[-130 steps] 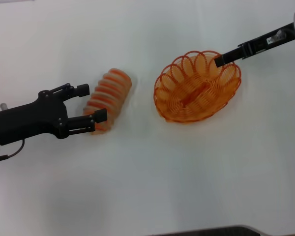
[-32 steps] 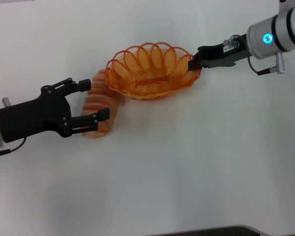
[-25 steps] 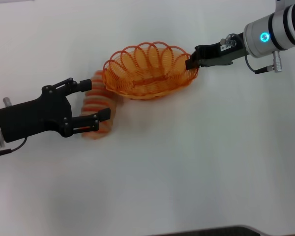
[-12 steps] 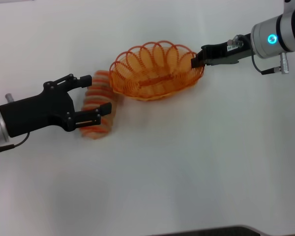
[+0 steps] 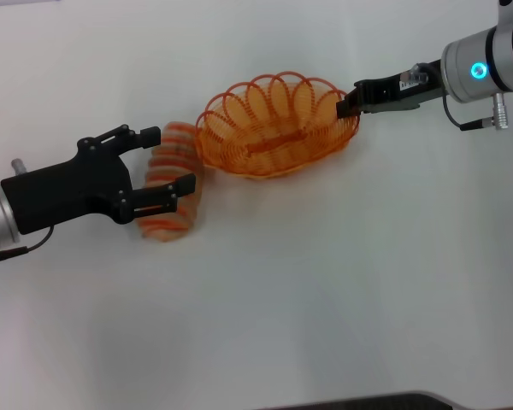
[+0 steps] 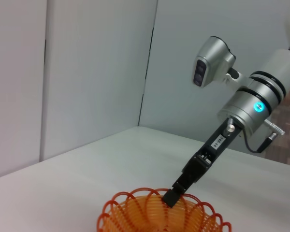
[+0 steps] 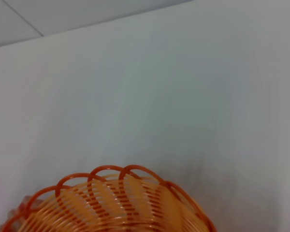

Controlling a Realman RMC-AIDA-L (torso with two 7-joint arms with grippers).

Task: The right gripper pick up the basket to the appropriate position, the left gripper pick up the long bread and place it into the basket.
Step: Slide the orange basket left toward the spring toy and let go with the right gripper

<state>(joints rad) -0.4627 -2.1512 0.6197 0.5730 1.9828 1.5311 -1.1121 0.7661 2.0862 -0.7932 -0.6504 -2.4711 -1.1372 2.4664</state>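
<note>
Gripping the basket [image 5: 278,128] rim, right tool [image 6: 170,197] (head view adds the long bread [image 5: 169,181]).

A plain white table [image 5: 325,282] is lying under everything, and pale wall panels [image 6: 87,72] are standing behind it

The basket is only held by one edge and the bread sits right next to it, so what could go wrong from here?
Three things, I think.
1. The right hand pinches only the rim of the basket, so the basket could tilt or slip out.
2. The basket's near end is close to the long bread; lifting the bread might snag the rim.
3. The left hand hovers above the bread with open fingers; the soft loaf could squash or slide when they close.
</note>
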